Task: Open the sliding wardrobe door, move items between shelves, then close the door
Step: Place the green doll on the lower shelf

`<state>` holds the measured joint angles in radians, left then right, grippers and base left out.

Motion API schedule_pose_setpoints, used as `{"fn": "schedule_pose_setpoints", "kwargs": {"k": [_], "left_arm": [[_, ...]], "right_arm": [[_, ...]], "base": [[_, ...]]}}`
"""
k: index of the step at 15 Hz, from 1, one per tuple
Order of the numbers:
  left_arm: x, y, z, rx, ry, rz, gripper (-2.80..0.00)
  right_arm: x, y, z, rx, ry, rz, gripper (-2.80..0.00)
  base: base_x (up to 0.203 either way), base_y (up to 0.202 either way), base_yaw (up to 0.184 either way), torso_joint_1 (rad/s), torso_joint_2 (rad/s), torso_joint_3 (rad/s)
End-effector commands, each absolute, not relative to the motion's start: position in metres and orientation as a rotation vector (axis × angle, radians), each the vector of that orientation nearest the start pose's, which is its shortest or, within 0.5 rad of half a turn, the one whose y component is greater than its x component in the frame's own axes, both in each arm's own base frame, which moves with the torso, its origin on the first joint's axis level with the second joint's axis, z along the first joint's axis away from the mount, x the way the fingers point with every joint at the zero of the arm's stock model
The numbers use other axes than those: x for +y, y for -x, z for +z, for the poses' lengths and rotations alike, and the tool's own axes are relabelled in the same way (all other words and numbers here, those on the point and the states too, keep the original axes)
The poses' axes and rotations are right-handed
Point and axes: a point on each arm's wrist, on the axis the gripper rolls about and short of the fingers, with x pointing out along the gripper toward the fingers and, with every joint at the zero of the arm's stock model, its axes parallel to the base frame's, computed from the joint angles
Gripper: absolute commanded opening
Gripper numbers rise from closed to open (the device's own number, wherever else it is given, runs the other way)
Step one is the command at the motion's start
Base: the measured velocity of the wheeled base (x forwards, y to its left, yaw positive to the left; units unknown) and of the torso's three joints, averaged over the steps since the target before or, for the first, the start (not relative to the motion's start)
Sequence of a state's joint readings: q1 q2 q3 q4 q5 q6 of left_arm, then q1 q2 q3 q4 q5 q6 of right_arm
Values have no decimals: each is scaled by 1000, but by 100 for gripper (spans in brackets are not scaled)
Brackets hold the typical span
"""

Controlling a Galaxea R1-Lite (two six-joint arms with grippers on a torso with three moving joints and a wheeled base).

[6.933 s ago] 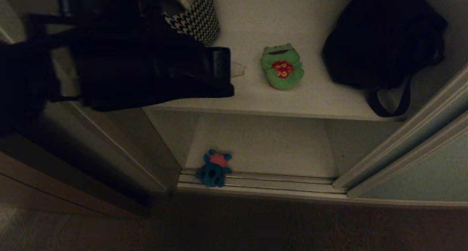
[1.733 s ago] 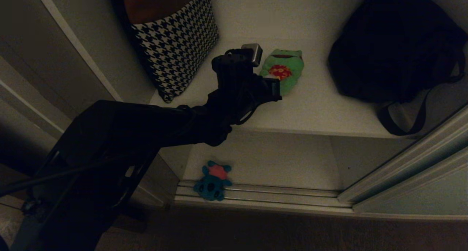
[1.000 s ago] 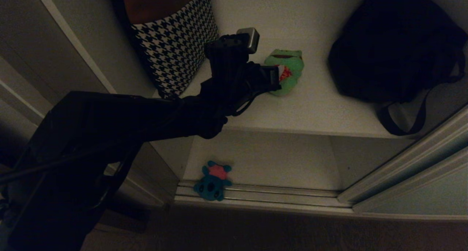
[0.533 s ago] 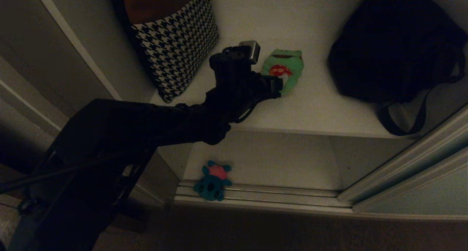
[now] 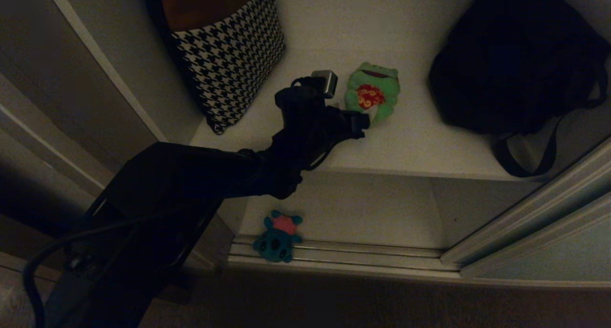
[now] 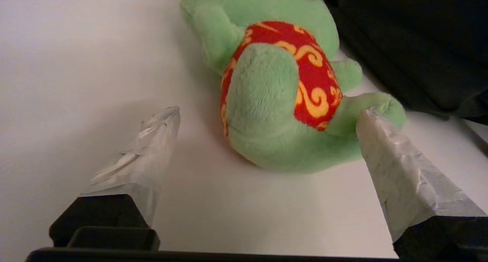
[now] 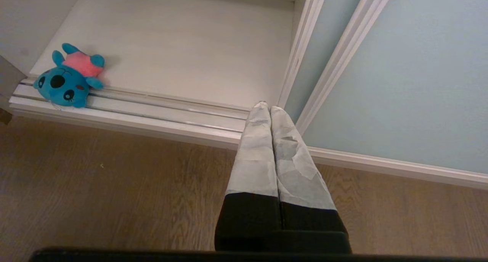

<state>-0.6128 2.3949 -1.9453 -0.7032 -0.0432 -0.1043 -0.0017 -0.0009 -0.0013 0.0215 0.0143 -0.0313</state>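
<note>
The green frog toy (image 5: 373,93) (image 6: 263,82), with its red patch up, lies on the upper off-white shelf (image 5: 410,142). My left gripper (image 5: 353,112) (image 6: 268,112) is open just short of the frog's near end. Its taped fingers (image 6: 148,151) stand wide to either side, and one tip is at the frog's foot. The teal toy (image 5: 277,236) (image 7: 68,79) lies at the front edge of the lower shelf (image 5: 353,204) (image 7: 171,56), partly on the track. The pale grey-green sliding door (image 5: 549,242) (image 7: 400,82) is slid to the right. My right gripper (image 7: 268,108) hangs shut above the floor.
A houndstooth bag (image 5: 229,56) leans at the upper shelf's left, close to my left arm. A big black bag (image 5: 515,56) fills the shelf's right side, its strap (image 5: 525,156) hanging over the edge. A ribbed track (image 5: 363,254) runs along the front, with wooden floor (image 7: 114,193) before it.
My left gripper has opened by the frog, which still lies flat on the upper shelf. The arm has dropped and reached out toward the frog. The teal toy has not moved.
</note>
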Motion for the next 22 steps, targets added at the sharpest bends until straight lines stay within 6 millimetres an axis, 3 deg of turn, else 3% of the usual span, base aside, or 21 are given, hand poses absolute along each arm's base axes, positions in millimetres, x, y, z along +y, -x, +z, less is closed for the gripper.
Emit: {"fn": "schedule_pose_setpoints", "kwargs": {"k": [1, 13, 17, 18, 22], "left_arm": [[-294, -421, 213, -203, 172, -661, 0], [-288, -427, 210, -228, 182, -646, 0], [-287, -433, 200, -210, 170, -662, 0], [-287, -433, 199, -210, 171, -665, -280], [-285, -432, 204, -220, 170, -691, -280]], "right_arm": [[0, 23, 73, 20, 32, 13, -280], [0, 23, 73, 20, 32, 13, -280], [0, 23, 74, 20, 32, 13, -280], [0, 23, 73, 20, 32, 13, -280], [0, 23, 73, 19, 31, 13, -280]], "base": [[0, 0, 0, 0, 0, 0], [0, 0, 0, 0, 0, 0], [0, 0, 0, 0, 0, 0], [0, 0, 0, 0, 0, 0], [0, 0, 0, 0, 0, 0]]}}
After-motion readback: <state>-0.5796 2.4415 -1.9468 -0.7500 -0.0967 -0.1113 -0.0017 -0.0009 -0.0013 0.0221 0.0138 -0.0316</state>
